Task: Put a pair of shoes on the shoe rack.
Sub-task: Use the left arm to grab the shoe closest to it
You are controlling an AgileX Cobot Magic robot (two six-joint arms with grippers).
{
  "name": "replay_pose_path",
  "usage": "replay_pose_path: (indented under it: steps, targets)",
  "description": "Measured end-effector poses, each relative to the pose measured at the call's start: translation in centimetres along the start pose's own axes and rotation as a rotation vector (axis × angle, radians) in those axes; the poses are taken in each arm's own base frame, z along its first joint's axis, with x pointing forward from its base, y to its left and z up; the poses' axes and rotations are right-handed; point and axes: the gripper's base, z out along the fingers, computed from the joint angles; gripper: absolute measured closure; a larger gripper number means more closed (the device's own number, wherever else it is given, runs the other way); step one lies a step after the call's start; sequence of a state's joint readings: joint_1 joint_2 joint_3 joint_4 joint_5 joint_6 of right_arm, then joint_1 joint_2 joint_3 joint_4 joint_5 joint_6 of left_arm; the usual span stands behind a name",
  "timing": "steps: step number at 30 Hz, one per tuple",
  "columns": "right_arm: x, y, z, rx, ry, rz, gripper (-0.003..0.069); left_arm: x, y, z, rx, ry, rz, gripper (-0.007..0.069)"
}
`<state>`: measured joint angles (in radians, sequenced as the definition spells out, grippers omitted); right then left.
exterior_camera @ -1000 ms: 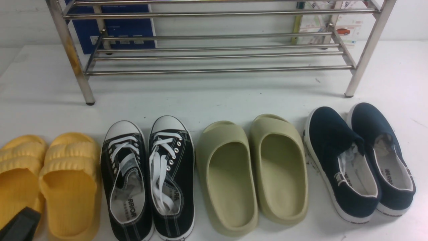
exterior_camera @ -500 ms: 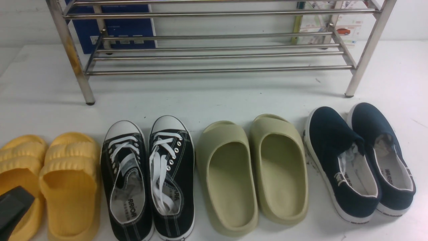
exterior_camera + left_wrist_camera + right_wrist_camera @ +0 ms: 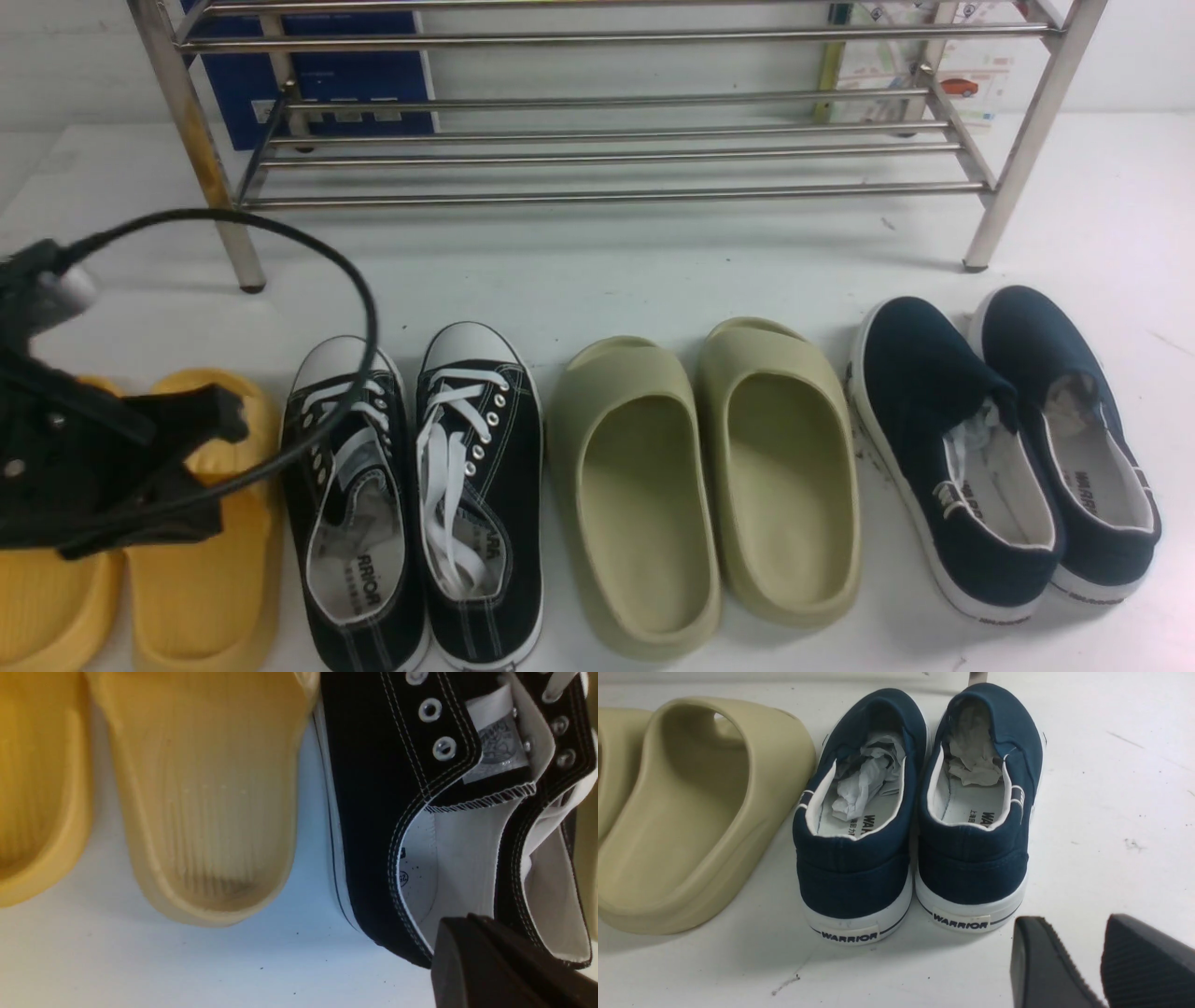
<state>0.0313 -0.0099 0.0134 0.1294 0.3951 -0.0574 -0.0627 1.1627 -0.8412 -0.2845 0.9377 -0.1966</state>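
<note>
The pair of shoes, two black lace-up sneakers with white toe caps, stands side by side on the white table: the left one (image 3: 350,495) and the right one (image 3: 481,485). The steel shoe rack (image 3: 597,196) stands behind them with bare bars. My left arm (image 3: 84,467) hovers over the yellow slides, just left of the sneakers. In the left wrist view the left gripper (image 3: 460,926) is shut on nothing, its tips in front of the left sneaker's (image 3: 373,812) heel opening. The right gripper (image 3: 1073,926) is open and empty, behind the heels of the navy slip-ons.
Yellow slides (image 3: 205,560) lie left of the sneakers, olive slides (image 3: 709,485) right of them, and navy slip-ons (image 3: 1008,448) farther right. The left arm's black cable (image 3: 364,280) loops over the left sneaker's toe. A blue box (image 3: 327,75) stands behind the rack.
The left arm has risen from the bottom-left corner into full view and now hangs over the yellow slides with its cable arching toward the sneakers. The shoes have not moved.
</note>
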Motion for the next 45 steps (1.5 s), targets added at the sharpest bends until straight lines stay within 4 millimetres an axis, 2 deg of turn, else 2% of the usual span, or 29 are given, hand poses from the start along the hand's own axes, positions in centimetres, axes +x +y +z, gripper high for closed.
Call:
replay_pose_path:
  steps: [1, 3, 6, 9, 11, 13, 14, 16, 19, 20, 23, 28, 31, 36, 38, 40, 43, 44, 45]
  targets:
    - [0.0, 0.0, 0.0, 0.0, 0.0, 0.0, 0.042, 0.0, -0.2, 0.2, 0.001, 0.007, 0.007, 0.0638]
    - [0.0, 0.0, 0.0, 0.0, 0.0, 0.0, 0.0417, 0.5, -2.4, 1.5, 0.0, 0.034, 0.075, 0.0638]
    - [0.0, 0.0, 0.0, 0.0, 0.0, 0.0, 0.0416, 1.2, -3.7, 1.8, -0.027, 0.03, 0.07, 0.0638]
    - [0.0, 0.0, 0.0, 0.0, 0.0, 0.0, 0.0415, 1.4, -3.9, 1.9, -0.071, 0.011, 0.052, 0.0631]
    - [0.0, 0.0, 0.0, 0.0, 0.0, 0.0, 0.0415, 1.2, -3.6, 2.0, -0.111, -0.008, 0.05, 0.0596]
    - [0.0, 0.0, 0.0, 0.0, 0.0, 0.0, 0.0415, 0.9, -3.3, 2.7, -0.151, -0.004, 0.031, 0.0507]
    - [0.0, 0.0, 0.0, 0.0, 0.0, 0.0, 0.0415, 0.9, -3.3, 2.7, -0.154, -0.003, 0.026, 0.0498]
    - [0.0, 0.0, 0.0, 0.0, 0.0, 0.0, 0.0415, 0.8, -3.2, 4.3, -0.183, 0.034, -0.011, 0.0361]
    - [0.0, 0.0, 0.0, 0.0, 0.0, 0.0, 0.0415, 0.8, -3.0, 5.6, -0.196, 0.051, -0.022, 0.0305]
    - [0.0, 0.0, 0.0, 0.0, 0.0, 0.0, 0.0415, 0.8, -2.8, 6.8, -0.2, 0.057, -0.024, 0.0263]
    - [0.0, 0.0, 0.0, 0.0, 0.0, 0.0, 0.0415, 0.7, -2.7, 9.0, -0.214, 0.079, -0.024, 0.0246]
    - [0.0, 0.0, 0.0, 0.0, 0.0, 0.0, 0.0415, 0.7, -2.2, 11.8, -0.261, 0.141, -0.023, 0.0271]
    - [0.0, 0.0, 0.0, 0.0, 0.0, 0.0, 0.0415, 0.8, -2.1, 12.5, -0.277, 0.166, -0.027, 0.0312]
    - [0.0, 0.0, 0.0, 0.0, 0.0, 0.0, 0.0415, 0.9, -2.0, 12.5, -0.293, 0.172, -0.043, 0.0473]
    - [0.0, 0.0, 0.0, 0.0, 0.0, 0.0, 0.0415, 0.9, -2.0, 12.2, -0.297, 0.167, -0.042, 0.0553]
    - [0.0, 0.0, 0.0, 0.0, 0.0, 0.0, 0.0415, 0.8, -2.0, 11.7, -0.298, 0.159, -0.038, 0.0599]
    - [0.0, 0.0, 0.0, 0.0, 0.0, 0.0, 0.0415, 0.7, -2.3, 9.3, -0.304, 0.145, -0.031, 0.0614]
    - [0.0, 0.0, 0.0, 0.0, 0.0, 0.0, 0.0415, 0.7, -2.3, 9.1, -0.304, 0.143, -0.03, 0.0614]
    - [0.0, 0.0, 0.0, 0.0, 0.0, 0.0, 0.0415, 0.5, -2.7, 7.1, -0.294, 0.12, -0.03, 0.0614]
